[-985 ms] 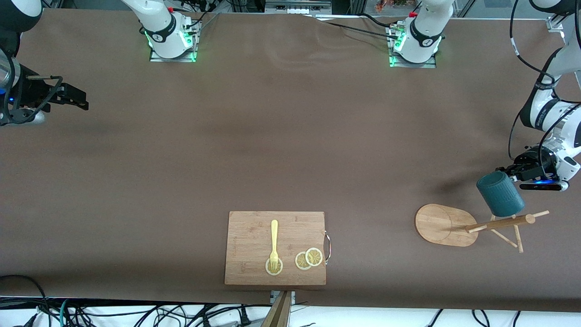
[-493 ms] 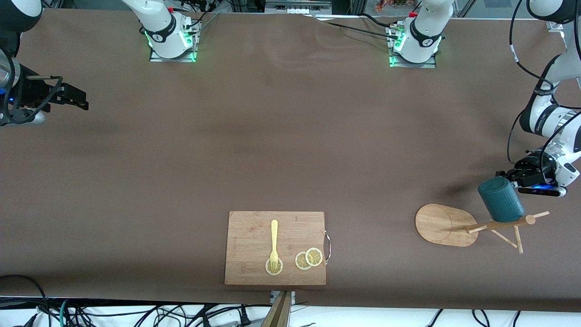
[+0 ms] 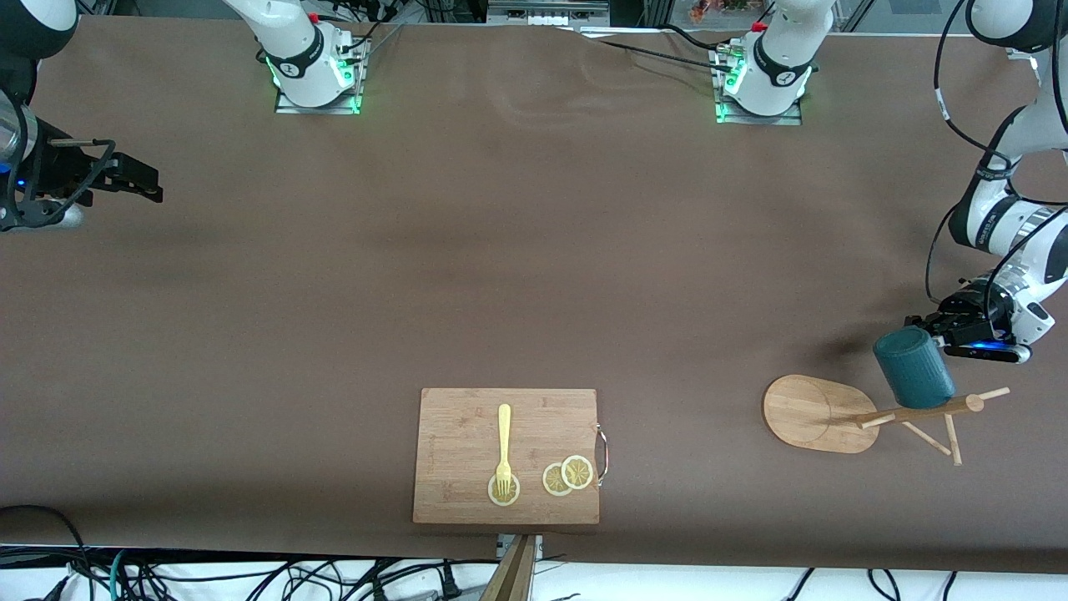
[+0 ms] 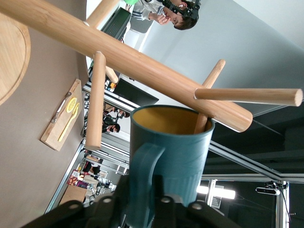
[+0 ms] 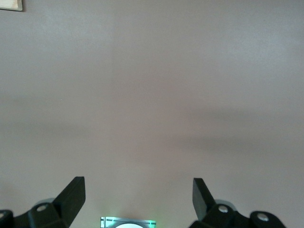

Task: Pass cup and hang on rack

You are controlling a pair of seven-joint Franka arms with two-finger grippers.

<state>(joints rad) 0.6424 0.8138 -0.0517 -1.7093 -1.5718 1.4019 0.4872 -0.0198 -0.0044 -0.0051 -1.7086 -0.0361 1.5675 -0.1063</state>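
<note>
Your left end effector (image 3: 933,327) is clamped on the handle of the cup (image 3: 913,366), holding it in the air over the rack (image 3: 868,412) at the left arm's end of the tabletop (image 3: 534,267). In the left wrist view, the cup (image 4: 170,156) is tipped with its tan inside facing the rack's post (image 4: 128,59), and one peg (image 4: 207,97) enters the mouth at the rim. The handle does not sit on any peg. The rack's oval base lies on the tabletop, clear of the cup.

Your right end effector (image 3: 138,177) waits over bare tabletop at the right arm's end, fingers (image 5: 71,194) spread wide with nothing between them.

A board (image 3: 506,456) sits near the front camera's edge, carrying a fork (image 3: 504,448) and lemon slices (image 3: 568,475).
</note>
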